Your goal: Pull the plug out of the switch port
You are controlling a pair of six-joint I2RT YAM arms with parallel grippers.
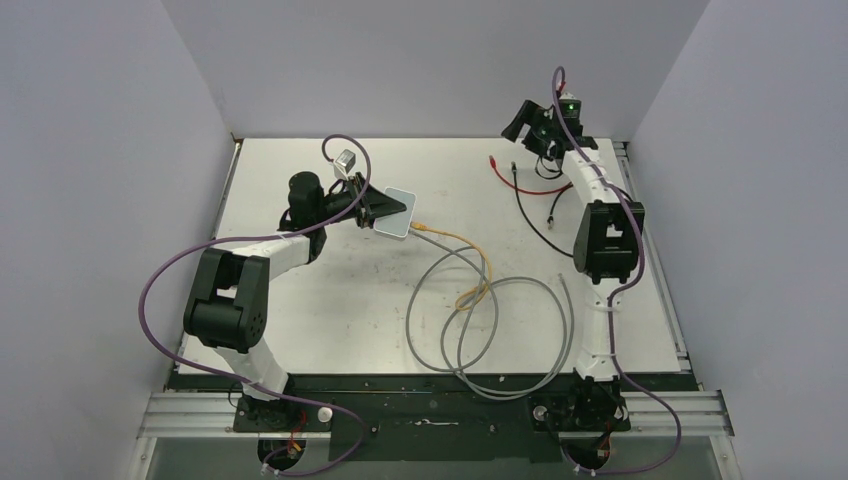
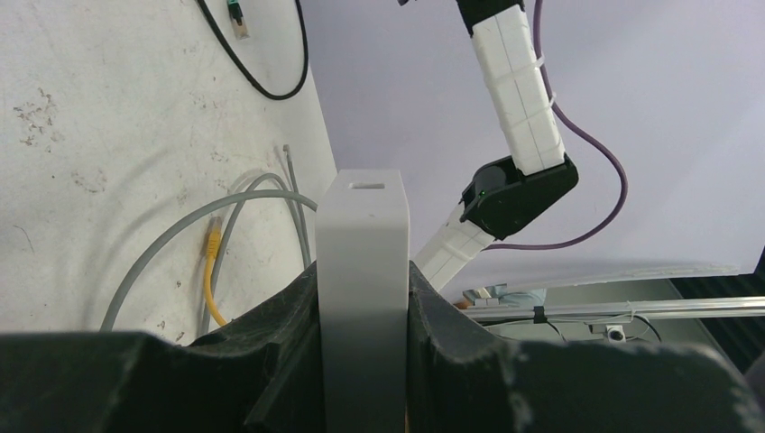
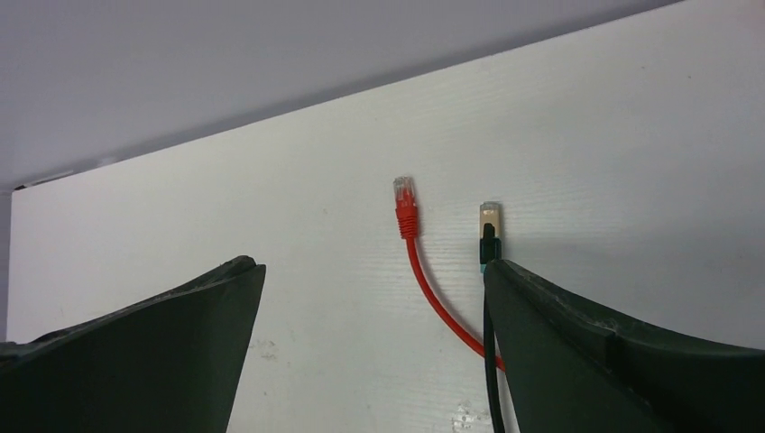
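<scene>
At far-left-centre of the white table [image 1: 330, 300], entries as follows.

Item 1: small flat light-grey rectangular plastic switch [image 1: 400, 205]. The black two-finger left gripper [image 1: 383, 213] is clamping it across its thickness, and the wrist view is showing one finger pressing each flat face. Lifted or resting: lifted.

Item 2: yellow-orange cable plug [image 1: 420, 228], lying loose on the table, not plugged into the switch.

Item 3: black two-finger right gripper [image 3: 372, 271], jaws spread wide and holding nothing. It is hovering at far right over a loose red cable end [image 3: 408, 216] and a black cable end [image 3: 488, 236], well apart from the switch.

Step in hand (my reading): you are bracing the switch w/ the left arm, and no plug is seen in it to pull.

Orientation: the switch's long axis is running approx. far-to-near in the overhead view, slightly skewed. The socket edge is pointing near-right, toward table centre.
</scene>
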